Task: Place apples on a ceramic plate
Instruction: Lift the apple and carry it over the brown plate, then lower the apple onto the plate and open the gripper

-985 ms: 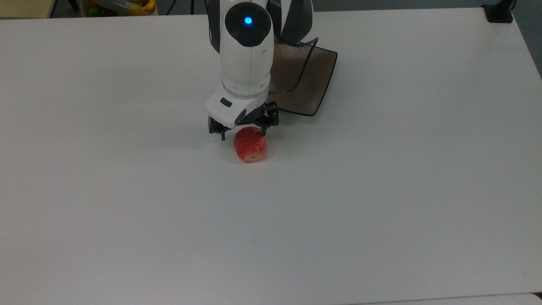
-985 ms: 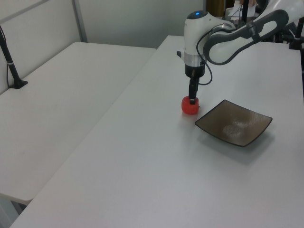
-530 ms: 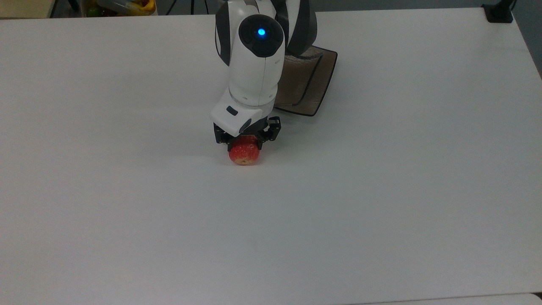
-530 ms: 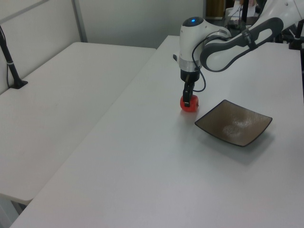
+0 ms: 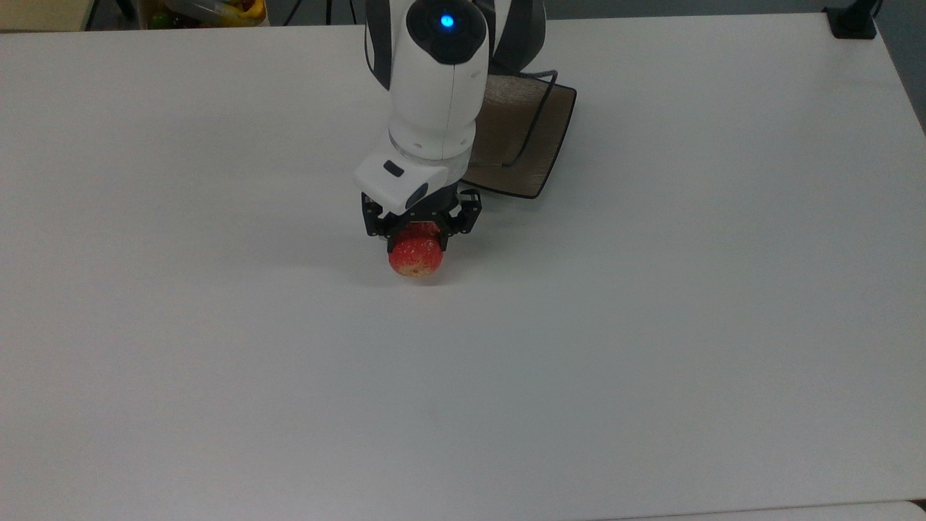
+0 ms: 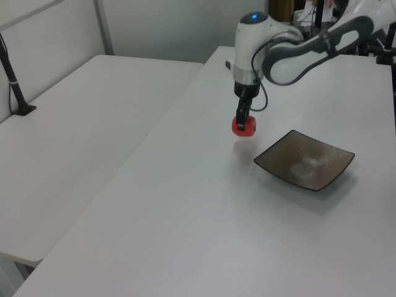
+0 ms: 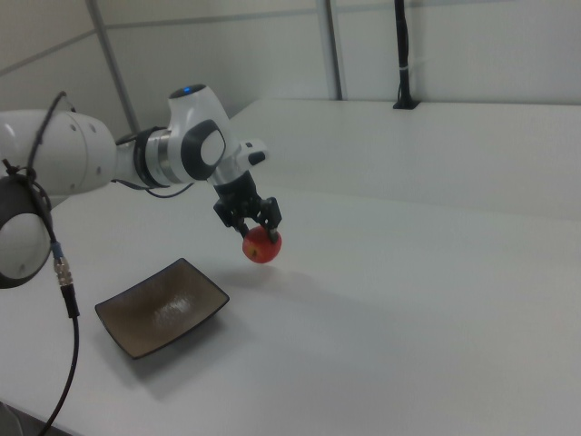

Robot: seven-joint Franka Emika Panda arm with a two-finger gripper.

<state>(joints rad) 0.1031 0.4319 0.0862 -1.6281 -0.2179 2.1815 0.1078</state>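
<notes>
My tool [image 7: 251,225] pinches the apple [image 7: 261,244] above the counter [image 7: 436,300], centre frame; plate [image 7: 162,306] lower left.

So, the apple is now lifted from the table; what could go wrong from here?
1. The gripper pinches only the top of the round apple, so it may slip out and roll across the table.
2. The square plate has upturned edges; carried too low, the apple could knock its rim.

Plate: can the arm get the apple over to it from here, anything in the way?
Probably yes. The gripper holds the apple clear of the table, and the plate sits empty nearby with only bare tabletop between.
</notes>
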